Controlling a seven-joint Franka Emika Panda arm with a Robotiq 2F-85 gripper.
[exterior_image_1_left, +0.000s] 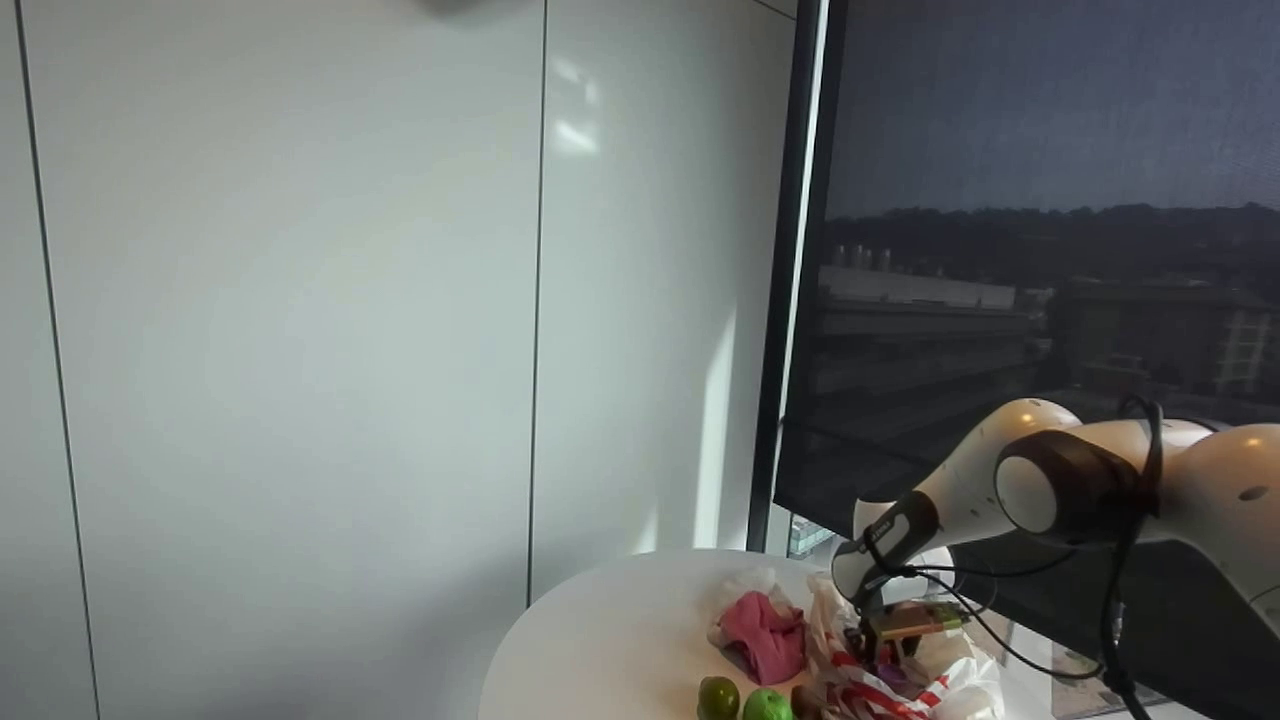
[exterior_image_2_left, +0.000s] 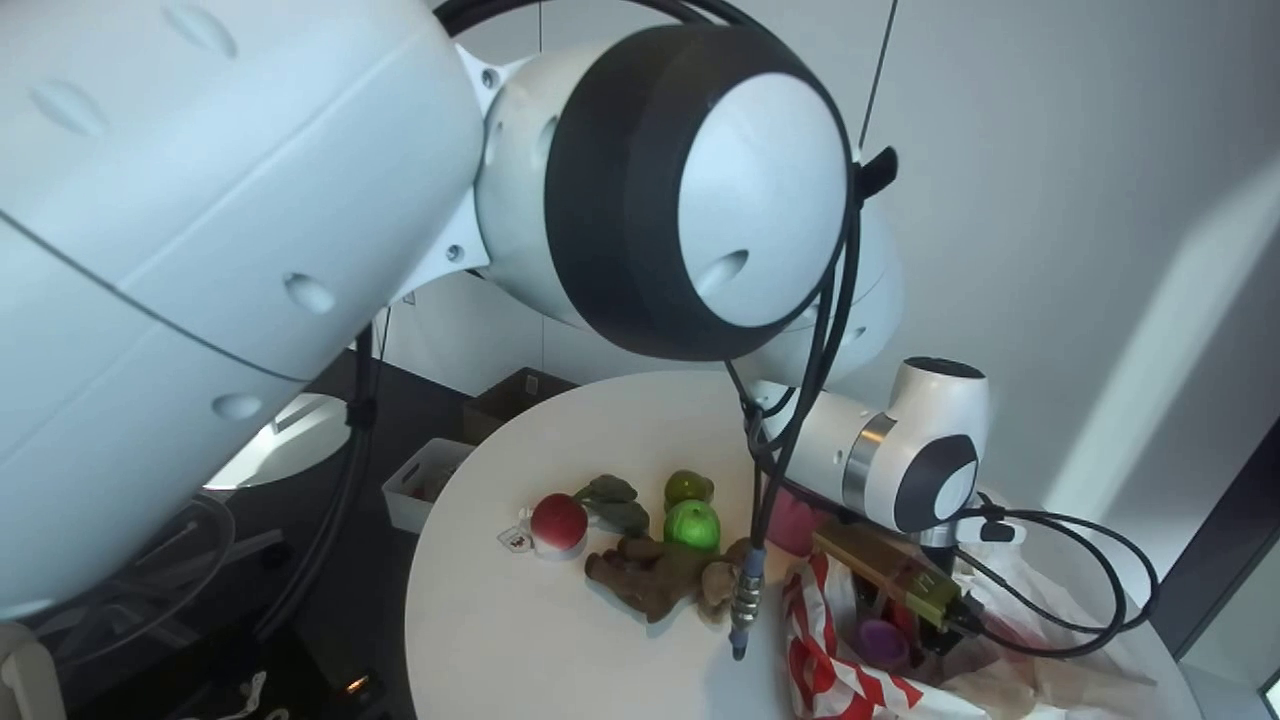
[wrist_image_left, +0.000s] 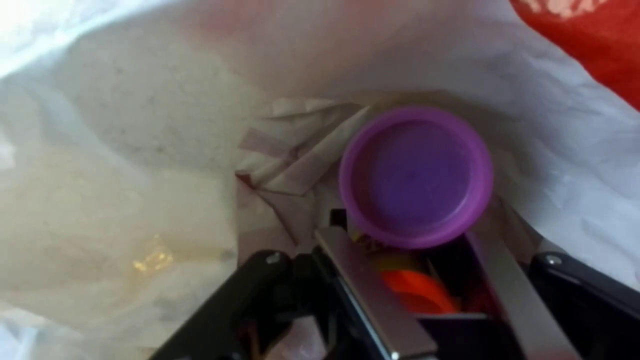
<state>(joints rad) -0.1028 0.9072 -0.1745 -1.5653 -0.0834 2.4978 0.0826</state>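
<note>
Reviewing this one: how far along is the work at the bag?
Looks done: reaching in, with the pincer inside the striped bag. In hand: its jaws stand apart by the round purple thing and no firm grip shows. Left, it seems: closing on something inside. The red ball and bright green fruit lie outside on the table.

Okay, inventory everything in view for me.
Table: one, white, before the wall.
Wall: one, white, behind the table.
Window: one, dark, beside the wall.
Bag: one, red and white, on the table.
Cup: one, purple, in the bag.
Round piece: one, orange, near the cup.
Cloth: one, pink, beside the bag.
Radish-like toy: one, red and green, on the table.
Fruits: two, green, on the table.
Plush toy: one, brown, beside the fruits.
Bins: two, white and dark, beyond the table.
Arm: one, white and black, over the table.
Jaws: one pair, grey, standing apart in the bag.
</note>
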